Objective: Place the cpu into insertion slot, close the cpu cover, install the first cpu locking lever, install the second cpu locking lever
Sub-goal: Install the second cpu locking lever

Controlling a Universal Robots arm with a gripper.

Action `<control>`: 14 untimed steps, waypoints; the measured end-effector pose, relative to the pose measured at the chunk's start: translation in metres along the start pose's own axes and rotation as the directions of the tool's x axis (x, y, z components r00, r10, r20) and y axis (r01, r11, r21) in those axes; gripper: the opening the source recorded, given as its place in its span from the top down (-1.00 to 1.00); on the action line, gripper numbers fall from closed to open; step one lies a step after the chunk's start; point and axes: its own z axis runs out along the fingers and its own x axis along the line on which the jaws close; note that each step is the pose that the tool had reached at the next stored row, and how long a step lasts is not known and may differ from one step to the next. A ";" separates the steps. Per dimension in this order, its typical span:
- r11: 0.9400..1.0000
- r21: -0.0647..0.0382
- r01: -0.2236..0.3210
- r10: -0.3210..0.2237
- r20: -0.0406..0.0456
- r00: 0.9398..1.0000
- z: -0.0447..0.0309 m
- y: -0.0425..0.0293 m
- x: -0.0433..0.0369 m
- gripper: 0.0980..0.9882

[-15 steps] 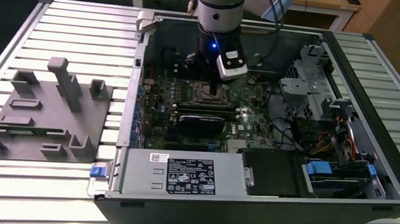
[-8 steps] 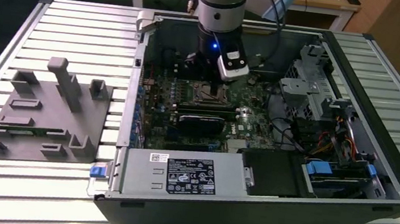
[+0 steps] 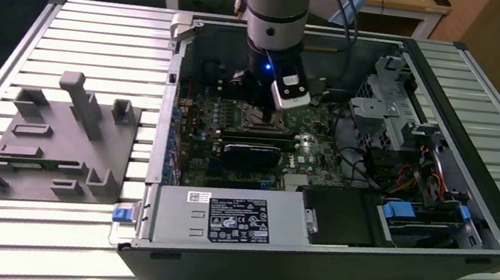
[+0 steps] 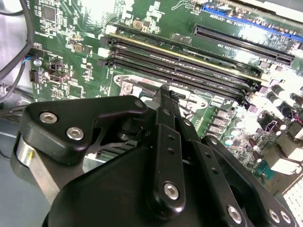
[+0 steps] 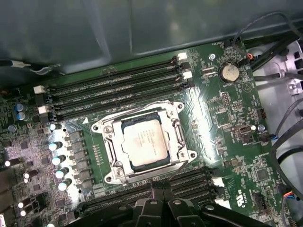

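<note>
Gripper [image 5: 158, 198] links fill the first wrist view's lower centre, jaw state untellable; cpu [image 5: 144, 142] sits mid-frame under the cpu cover [image 5: 176, 137]; a misjudged lever push might slip.

The tool [image 3: 270, 117] hangs low inside the open computer case [image 3: 496, 235], mid-frame in the exterior view, right over the insertion slot [image 5: 144, 142]. In the first wrist view, memory slots [image 5: 113, 92] crowd the socket above and below, capacitors [image 5: 59, 161] at left. The slatted table [image 3: 100, 36] around the grey fixture [image 3: 54, 141] lies open.
</note>
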 end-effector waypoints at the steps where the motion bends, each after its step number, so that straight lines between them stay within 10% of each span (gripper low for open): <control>1: 1.000 -0.004 0.001 -0.001 -0.001 1.000 0.0008 -0.0012 0.0006 0.98; 14: 0.999 -0.035 0.019 -0.019 -0.011 1.000 0.0115 -0.0162 0.0129 0.98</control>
